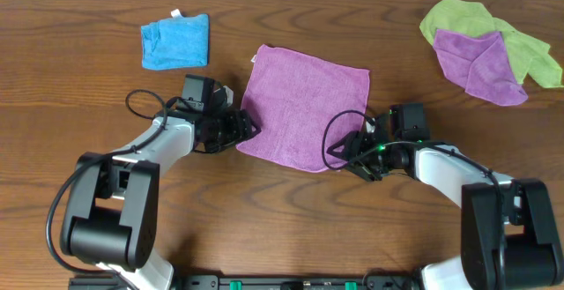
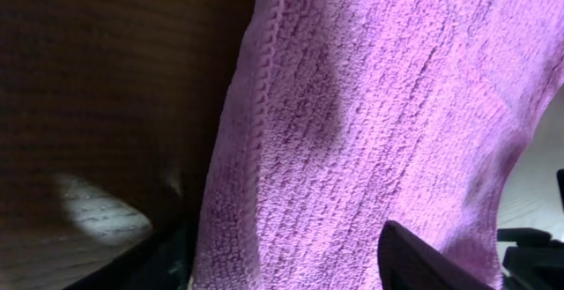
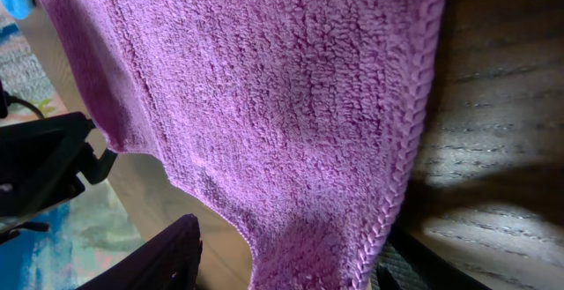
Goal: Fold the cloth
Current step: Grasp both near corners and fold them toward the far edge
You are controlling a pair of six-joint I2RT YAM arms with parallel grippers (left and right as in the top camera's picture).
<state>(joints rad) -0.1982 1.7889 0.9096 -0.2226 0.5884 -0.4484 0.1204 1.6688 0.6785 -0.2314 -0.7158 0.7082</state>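
Observation:
The cloth (image 1: 304,105) is a pinkish-purple fuzzy square lying spread out at the table's middle. My left gripper (image 1: 253,130) sits at its near-left corner. In the left wrist view the cloth (image 2: 370,122) fills the space between the two dark fingers (image 2: 423,263), which stand wide apart. My right gripper (image 1: 341,153) is at the near-right corner. There the cloth's stitched corner (image 3: 335,237) lies between the fingers (image 3: 159,259), with a gap beside the left one. Both grippers are open around the cloth's edge.
A bright blue cloth (image 1: 176,41) lies at the back left. A lime green cloth (image 1: 520,48) with another purple cloth (image 1: 480,61) on it lies at the back right. Bare wooden table (image 1: 88,87) surrounds the arms.

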